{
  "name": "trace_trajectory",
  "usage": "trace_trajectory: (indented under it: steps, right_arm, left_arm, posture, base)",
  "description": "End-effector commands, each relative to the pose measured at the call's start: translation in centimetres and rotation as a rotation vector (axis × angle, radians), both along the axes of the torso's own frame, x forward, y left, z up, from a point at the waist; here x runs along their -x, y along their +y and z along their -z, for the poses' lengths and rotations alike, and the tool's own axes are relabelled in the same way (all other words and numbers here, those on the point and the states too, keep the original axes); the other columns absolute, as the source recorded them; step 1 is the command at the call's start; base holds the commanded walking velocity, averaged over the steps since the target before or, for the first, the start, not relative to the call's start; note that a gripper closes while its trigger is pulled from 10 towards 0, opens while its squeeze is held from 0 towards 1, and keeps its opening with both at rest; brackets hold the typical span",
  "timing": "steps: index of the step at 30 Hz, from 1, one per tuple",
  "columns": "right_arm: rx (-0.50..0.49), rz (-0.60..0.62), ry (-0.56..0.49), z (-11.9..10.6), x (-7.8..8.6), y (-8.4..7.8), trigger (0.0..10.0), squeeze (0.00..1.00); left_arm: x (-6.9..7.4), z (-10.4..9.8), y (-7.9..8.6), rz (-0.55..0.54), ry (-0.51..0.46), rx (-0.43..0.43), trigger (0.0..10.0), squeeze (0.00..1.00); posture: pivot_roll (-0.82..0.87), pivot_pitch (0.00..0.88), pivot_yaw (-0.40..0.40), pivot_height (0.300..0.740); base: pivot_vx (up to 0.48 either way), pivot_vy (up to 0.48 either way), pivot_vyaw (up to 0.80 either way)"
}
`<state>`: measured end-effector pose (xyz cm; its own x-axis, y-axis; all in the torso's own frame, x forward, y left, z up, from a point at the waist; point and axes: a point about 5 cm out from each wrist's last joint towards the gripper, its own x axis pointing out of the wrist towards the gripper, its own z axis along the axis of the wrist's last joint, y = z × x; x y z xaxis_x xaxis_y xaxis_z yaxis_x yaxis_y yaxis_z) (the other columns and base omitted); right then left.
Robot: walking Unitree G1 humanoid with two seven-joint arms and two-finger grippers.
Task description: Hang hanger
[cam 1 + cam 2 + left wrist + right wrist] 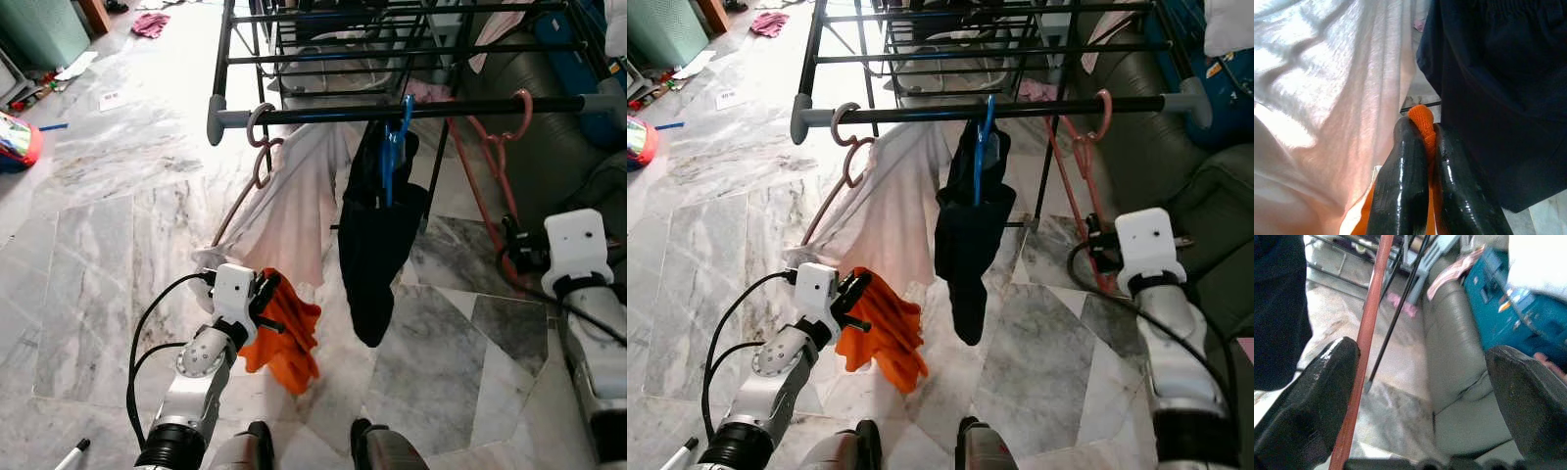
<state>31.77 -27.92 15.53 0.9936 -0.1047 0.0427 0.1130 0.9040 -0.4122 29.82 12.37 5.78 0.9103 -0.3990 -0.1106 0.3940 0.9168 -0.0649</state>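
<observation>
Left eye view: a black rail [392,111] crosses the top of the rack, with a grey cap at its left end. From it hang a white shirt [294,201] on a pink hanger, dark shorts [377,235] on a blue hanger [396,147], and an empty red hanger [495,157] near the right end. Bare rail shows between the blue hanger and the red one. The left gripper [269,294] sits low, just below the shirt's hem, pinching an orange cloth [289,338] that droops over the marble floor [88,255].

Right eye view: the right gripper [1097,245] is beside the red hanger's lower part, near a grey sofa [1215,186].

Left wrist view: the two black fingers [1405,176] are clamped on a fold of orange cloth, with the shirt on one side and the shorts on the other.

Right wrist view: the fingers [1312,401] are spread wide; the red hanger's bar passes just inside one of them, whether touching is unclear.
</observation>
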Motion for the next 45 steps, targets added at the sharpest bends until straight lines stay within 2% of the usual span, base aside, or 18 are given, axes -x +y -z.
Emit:
trace_trajectory:
  steps: [1, 7, 8, 13, 15, 17, 22, 23, 24, 25, 31, 32, 33, 34, 35, 36, 45]
  right_arm:
    - [-0.017, 0.007, 0.029, 0.2, -0.4, -0.4, 10.0, 0.0]
    - [-0.176, 0.029, 0.022, -0.4, -2.8, 0.5, 10.0, 0.0]
    - [-0.176, 0.029, 0.022, -0.4, -2.8, 0.5, 10.0, 0.0]
    - [-0.208, -0.004, 0.014, -0.8, -4.5, 2.6, 10.0, 0.0]
    - [-0.206, -0.001, 0.018, -0.8, -4.7, 2.8, 10.0, 0.0]
    - [-0.266, 0.025, 0.031, -0.5, -5.1, 3.0, 10.0, 0.0]
    - [-0.278, 0.02, 0.03, -0.6, -5.6, 3.3, 10.0, 0.0]
    - [-0.284, 0.03, 0.045, -0.4, -5.6, 3.3, 0.5, 0.0]
    - [-0.287, 0.033, 0.051, -0.3, -5.7, 3.2, 0.5, 0.0]
    - [-0.283, 0.035, 0.06, -0.2, -5.7, 3.2, 0.0, 0.0]
    - [-0.28, 0.015, 0.072, -0.3, -5.7, 2.9, 0.0, 0.0]
    - [-0.275, 0.0, 0.07, -0.6, -5.8, 2.9, 2.2, 0.0]
    - [-0.272, -0.003, 0.07, -0.7, -5.8, 2.9, 2.2, 0.0]
    - [-0.267, -0.003, 0.072, -0.7, -5.8, 2.9, 7.0, 0.0]
    - [-0.264, -0.001, 0.073, -0.8, -5.8, 2.8, 9.8, 0.0]
    - [-0.262, 0.003, 0.073, -0.8, -5.8, 2.7, 10.0, 0.0]
    - [-0.254, -0.053, 0.102, -1.7, -6.1, 2.9, 10.0, 0.0]
  left_arm:
    - [0.2, 0.4, 0.2, 0.009, 0.017, -0.018, 10.0, 0.0]
    - [0.1, 0.2, 0.4, 0.006, 0.016, -0.025, 10.0, 0.0]
    - [0.1, 0.2, 0.4, 0.006, 0.016, -0.025, 10.0, 0.0]
    - [0.1, 0.2, 0.7, 0.0, 0.017, -0.032, 10.0, 0.0]
    - [0.1, 0.3, 0.7, 0.001, 0.019, -0.035, 10.0, 0.0]
    - [0.1, 0.2, 0.7, 0.005, 0.02, -0.038, 10.0, 0.0]
    - [-0.1, 0.1, 0.7, 0.008, 0.02, -0.041, 10.0, 0.0]
    - [-0.1, 0.1, 0.6, 0.011, 0.021, -0.044, 10.0, 0.0]
    - [-0.1, 0.1, 0.7, 0.011, 0.021, -0.045, 10.0, 0.0]
    - [-0.1, 0.1, 0.7, 0.012, 0.021, -0.046, 10.0, 0.0]
    - [-0.1, 0.2, 0.6, 0.016, 0.027, -0.053, 10.0, 0.0]
    - [-0.1, 0.2, 0.6, 0.018, 0.029, -0.053, 10.0, 0.0]
    - [0.0, 0.2, 0.5, 0.018, 0.029, -0.054, 10.0, 0.0]
    - [0.0, 0.2, 0.5, 0.02, 0.03, -0.054, 10.0, 0.0]
    - [0.0, 0.3, 0.5, 0.02, 0.03, -0.054, 10.0, 0.0]
    - [0.0, 0.3, 0.4, 0.021, 0.031, -0.054, 10.0, 0.0]
    - [-0.2, 0.3, 0.3, 0.027, 0.037, -0.066, 10.0, 0.0]
  posture:
    - [-0.11, 0.247, 0.065, 0.74]
    - [-0.09, 0.244, 0.066, 0.74]
    - [-0.09, 0.244, 0.066, 0.74]
    - [-0.08, 0.24, 0.071, 0.74]
    - [-0.08, 0.239, 0.071, 0.74]
    - [-0.08, 0.239, 0.075, 0.74]
    - [-0.08, 0.237, 0.079, 0.74]
    - [-0.08, 0.237, 0.08, 0.74]
    - [-0.08, 0.237, 0.08, 0.74]
    - [-0.08, 0.236, 0.081, 0.74]
    - [-0.08, 0.237, 0.082, 0.74]
    - [-0.08, 0.236, 0.082, 0.74]
    - [-0.08, 0.236, 0.082, 0.74]
    - [-0.08, 0.234, 0.082, 0.74]
    - [-0.08, 0.234, 0.082, 0.74]
    - [-0.08, 0.235, 0.082, 0.74]
    - [-0.08, 0.229, 0.083, 0.74]
  base:
    - [0.0, 0.0, 0.0]
    - [0.0, 0.0, 0.0]
    - [0.0, 0.0, 0.0]
    - [0.0, 0.0, 0.0]
    - [0.0, 0.0, 0.0]
    - [0.0, 0.0, 0.0]
    - [0.0, 0.0, 0.0]
    - [0.0, 0.0, 0.0]
    - [0.0, 0.0, 0.0]
    - [0.0, 0.0, 0.0]
    - [0.0, 0.0, 0.0]
    - [0.0, 0.0, 0.0]
    - [0.0, 0.0, 0.0]
    - [0.0, 0.0, 0.0]
    - [0.0, 0.0, 0.0]
    - [0.0, 0.0, 0.0]
    - [0.0, 0.0, 0.0]
